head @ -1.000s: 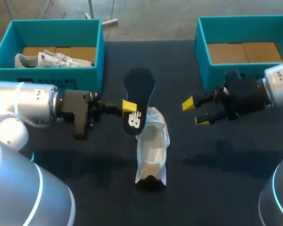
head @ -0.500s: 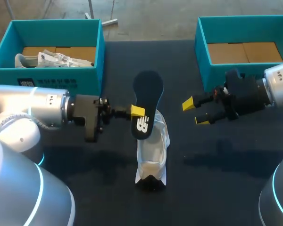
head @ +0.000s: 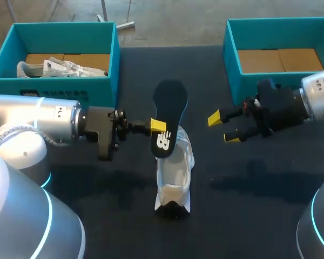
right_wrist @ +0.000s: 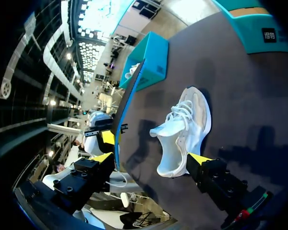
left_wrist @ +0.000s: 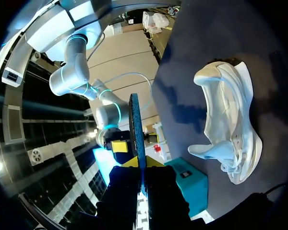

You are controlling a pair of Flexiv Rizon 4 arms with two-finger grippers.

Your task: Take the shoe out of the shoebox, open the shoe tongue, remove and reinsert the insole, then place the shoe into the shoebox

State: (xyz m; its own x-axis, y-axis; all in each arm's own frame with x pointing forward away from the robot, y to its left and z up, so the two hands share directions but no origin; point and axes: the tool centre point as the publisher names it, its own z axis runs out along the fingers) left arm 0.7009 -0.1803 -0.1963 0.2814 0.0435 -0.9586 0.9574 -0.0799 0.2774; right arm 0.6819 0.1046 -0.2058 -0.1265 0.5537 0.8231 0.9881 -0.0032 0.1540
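One white mesh sneaker (head: 174,172) on dark bench (head: 248,205).
Left pincer (head: 157,127) pinching dark flat insole (head: 170,102) on edge beside it; right pincer (head: 223,129) spread, near teal cardboard shoebox (head: 232,65).

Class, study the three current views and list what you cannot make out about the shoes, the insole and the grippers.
- Head view: the far end of the white shoe lies hidden behind the insole.
- Head view: the left gripper shows one yellow tip; the insole covers the other.
- Head view: the second shoe is partly hidden by the front wall of the left shoebox.
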